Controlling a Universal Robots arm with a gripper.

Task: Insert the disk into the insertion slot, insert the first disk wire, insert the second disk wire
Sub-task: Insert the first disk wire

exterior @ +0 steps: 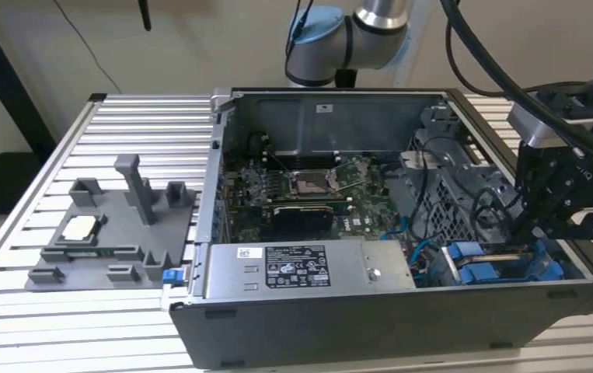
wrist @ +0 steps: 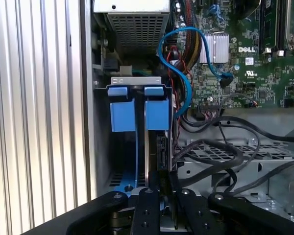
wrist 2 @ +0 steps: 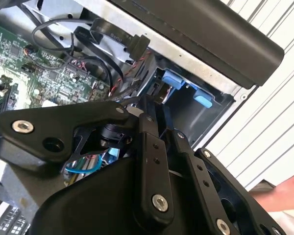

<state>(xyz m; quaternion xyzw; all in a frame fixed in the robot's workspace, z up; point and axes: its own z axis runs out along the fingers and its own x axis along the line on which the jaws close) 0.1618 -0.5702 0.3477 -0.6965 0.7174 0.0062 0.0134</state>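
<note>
A disk wire's connector is between the fingers of my gripper (wrist: 162, 192), which is shut on it. The disk sits in the insertion slot (wrist: 101, 142), a grey metal bay with blue side pieces (wrist 2: 174, 79) at the case's front corner. In the exterior view the gripper (exterior: 541, 231) hangs over that slot (exterior: 491, 269) on the exterior view's right. Loose black wires (wrist: 211, 152) with a flat connector (wrist 2: 133, 46) lie beside the bay, apart from the disk. A blue cable (wrist: 187, 87) loops past the slot.
The open computer case (exterior: 379, 326) lies on a slatted table (exterior: 120, 124). Inside are the motherboard (exterior: 307, 183), a labelled power-supply box (exterior: 296, 268) and a perforated cage (wrist: 235, 147). A grey fixture (exterior: 109, 233) sits at the exterior view's left. A hand (wrist 2: 280, 195) rests outside the case.
</note>
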